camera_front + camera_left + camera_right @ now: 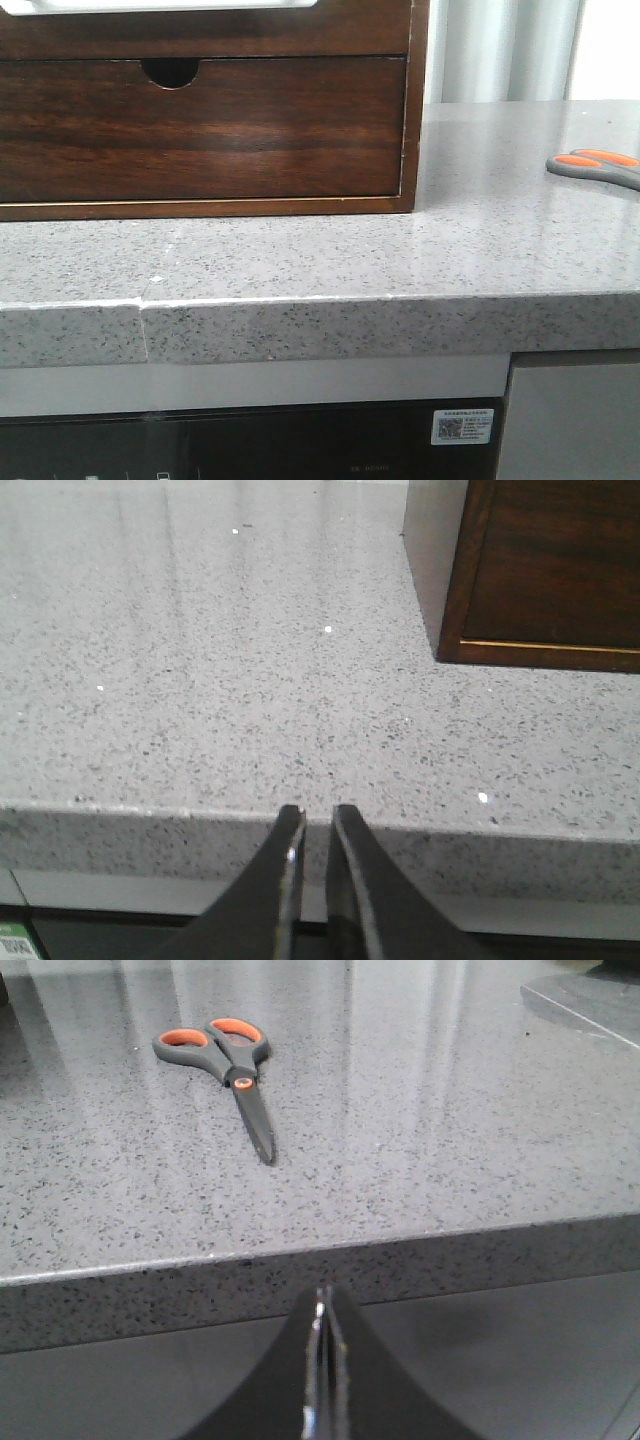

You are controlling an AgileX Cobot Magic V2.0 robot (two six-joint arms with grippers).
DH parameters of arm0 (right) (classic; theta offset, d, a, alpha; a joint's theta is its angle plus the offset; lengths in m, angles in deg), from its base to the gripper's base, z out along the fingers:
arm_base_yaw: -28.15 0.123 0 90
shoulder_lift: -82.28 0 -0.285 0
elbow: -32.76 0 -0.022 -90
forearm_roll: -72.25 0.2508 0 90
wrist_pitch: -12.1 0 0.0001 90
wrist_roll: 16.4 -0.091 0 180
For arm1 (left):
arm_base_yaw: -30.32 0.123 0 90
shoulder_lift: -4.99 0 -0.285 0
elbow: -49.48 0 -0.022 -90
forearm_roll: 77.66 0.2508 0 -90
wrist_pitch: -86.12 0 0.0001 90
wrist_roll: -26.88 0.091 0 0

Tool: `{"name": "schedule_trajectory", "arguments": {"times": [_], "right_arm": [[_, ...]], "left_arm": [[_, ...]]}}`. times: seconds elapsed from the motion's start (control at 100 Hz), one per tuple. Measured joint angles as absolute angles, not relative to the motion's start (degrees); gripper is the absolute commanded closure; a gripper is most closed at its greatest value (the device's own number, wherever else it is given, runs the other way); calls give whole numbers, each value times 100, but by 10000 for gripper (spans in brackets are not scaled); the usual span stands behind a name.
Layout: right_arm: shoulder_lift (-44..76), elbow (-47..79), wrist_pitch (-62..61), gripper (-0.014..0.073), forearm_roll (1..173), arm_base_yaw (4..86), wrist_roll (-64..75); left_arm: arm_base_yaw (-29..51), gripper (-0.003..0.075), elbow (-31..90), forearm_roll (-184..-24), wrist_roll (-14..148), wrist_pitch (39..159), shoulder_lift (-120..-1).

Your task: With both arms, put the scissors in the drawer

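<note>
Drawer (200, 130) sat shut and flush in its cabinet (415, 110) on the counter (400, 260); its contents could not be seen. The drawer front was dark brown, glossy wood with visible grain and a half-round notch (171, 70) in its top edge. The counter was grey speckled stone, polished enough to carry reflections, with a squared front edge and a fine seam (143, 300) across it.

The scissors (222, 1065) lay flat on the counter, outside the drawer and well to the right of the cabinet, with grey plastic handles, orange-lined loops, an orange pivot and closed grey blades tapering to a point. Front view caught only the handles at the frame's right edge.

Left tool (316, 825) stood off the counter's front edge, its dark fingers parted by a narrow gap, empty, near the cabinet's corner. Right tool (326, 1305) also stood off the front edge, fingers pressed together on nothing, well apart from the scissors.
</note>
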State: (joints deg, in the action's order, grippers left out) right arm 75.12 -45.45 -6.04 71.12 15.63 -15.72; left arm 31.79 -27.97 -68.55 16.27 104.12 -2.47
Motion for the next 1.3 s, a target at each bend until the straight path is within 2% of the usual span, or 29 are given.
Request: {"name": "schedule_trajectory", "arguments": {"times": [0.72,1.3], "right_arm": [[7512,-4545,665,699,7102,1563,-1572],[7512,-4545,620,699,7102,1563,-1572]], "left_arm": [[3179,717,-2797,-6379,1640,9820,-247],[3179,716,-2797,-6368,1640,9798,-247]]}}
